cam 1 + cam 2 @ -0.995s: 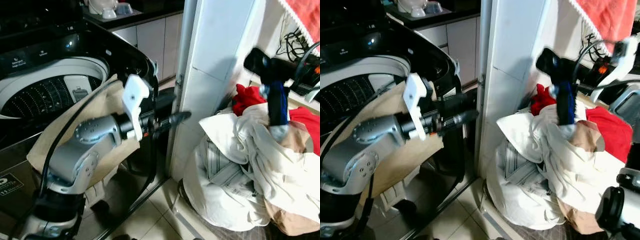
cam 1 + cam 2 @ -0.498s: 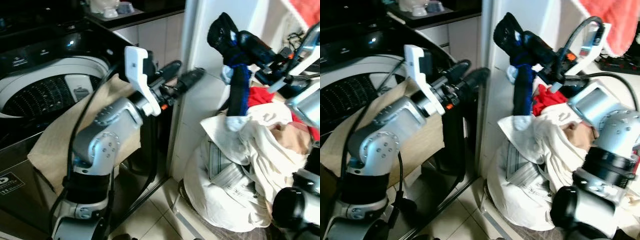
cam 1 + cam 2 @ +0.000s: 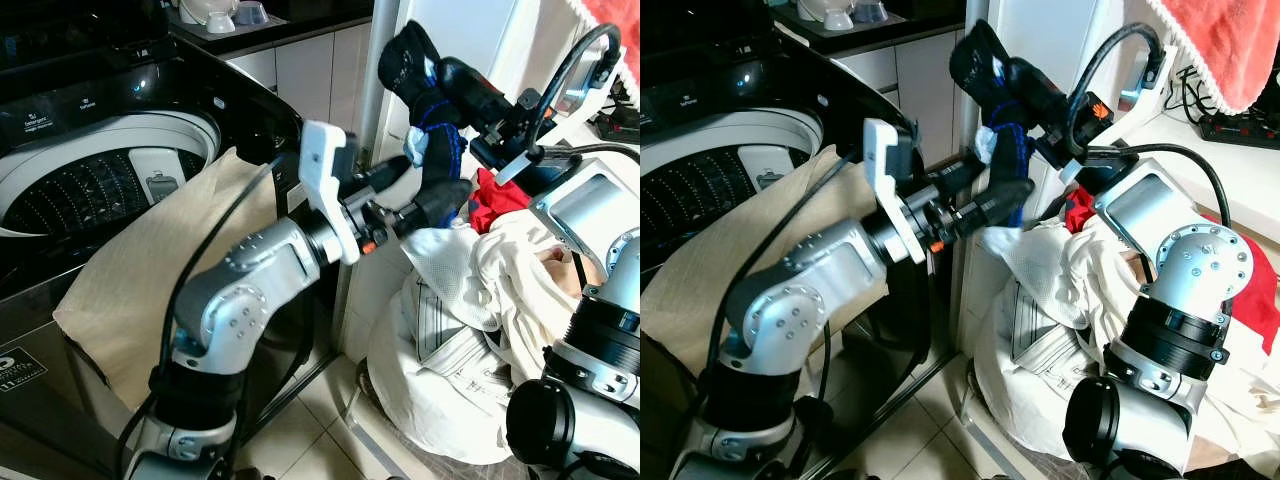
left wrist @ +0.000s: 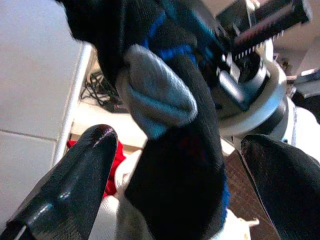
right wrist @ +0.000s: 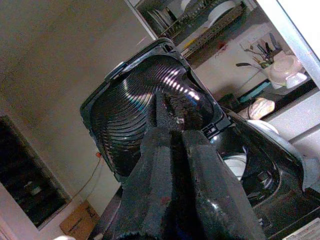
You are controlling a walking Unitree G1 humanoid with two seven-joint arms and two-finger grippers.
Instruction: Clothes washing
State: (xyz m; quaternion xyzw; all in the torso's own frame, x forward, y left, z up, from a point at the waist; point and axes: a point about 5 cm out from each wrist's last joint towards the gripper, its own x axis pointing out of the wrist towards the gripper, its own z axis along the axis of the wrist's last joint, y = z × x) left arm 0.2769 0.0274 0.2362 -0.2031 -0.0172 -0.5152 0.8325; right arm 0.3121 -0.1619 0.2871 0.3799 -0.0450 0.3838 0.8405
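Right gripper (image 3: 415,55) has its jaws clamped on a limp black-and-blue knit sock (image 3: 435,130), dangling between the left gripper's (image 3: 425,197) spread-open glossy jaws.

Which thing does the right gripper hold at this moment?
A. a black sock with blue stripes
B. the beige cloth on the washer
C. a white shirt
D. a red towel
A: the right gripper is shut on the black sock with blue stripes, which hangs down between the open fingers of the left gripper.
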